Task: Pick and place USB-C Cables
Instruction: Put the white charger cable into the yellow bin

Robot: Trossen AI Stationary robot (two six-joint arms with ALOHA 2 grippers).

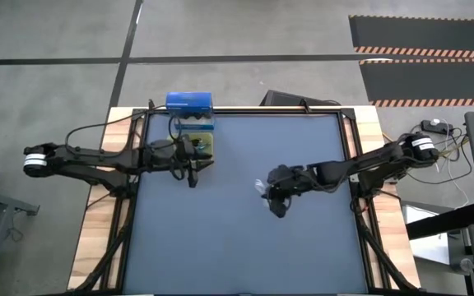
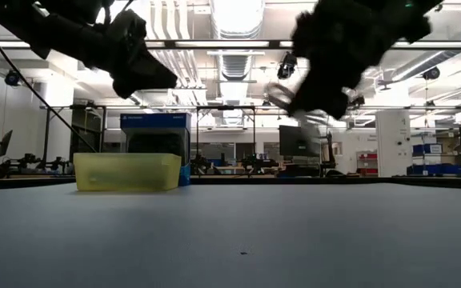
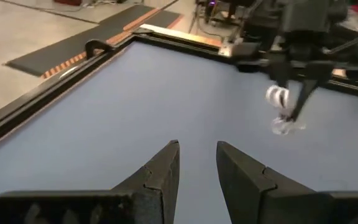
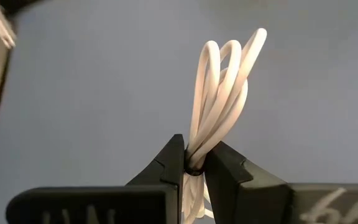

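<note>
A white USB-C cable (image 4: 225, 93), bundled into several loops, sits in my right gripper (image 4: 194, 163) above the middle of the table (image 1: 262, 187). It also shows in the low view as a pale bundle (image 2: 281, 94) and in the left wrist view (image 3: 278, 109). My left gripper (image 3: 197, 158) is open and hovers beside the yellow bin (image 1: 202, 146) at the far left of the table, touching nothing. The teal, purple and black cables cannot be made out; something dark lies in the bin. My right gripper pinches the white cable's bundle between its two fingers, near one end of the loops (image 4: 194, 152), across several strands. The fingers point down at the table. The looped end (image 4: 232, 53) sticks out past the fingertips, and the cable is lifted clear of the table.
A translucent yellow bin (image 2: 126, 171) stands near the table's far edge, with a blue box (image 1: 189, 103) just behind it. The blue-grey mat (image 1: 245, 247) has a black raised frame (image 1: 354, 164) around it. Room lies open on the near half of the mat.
</note>
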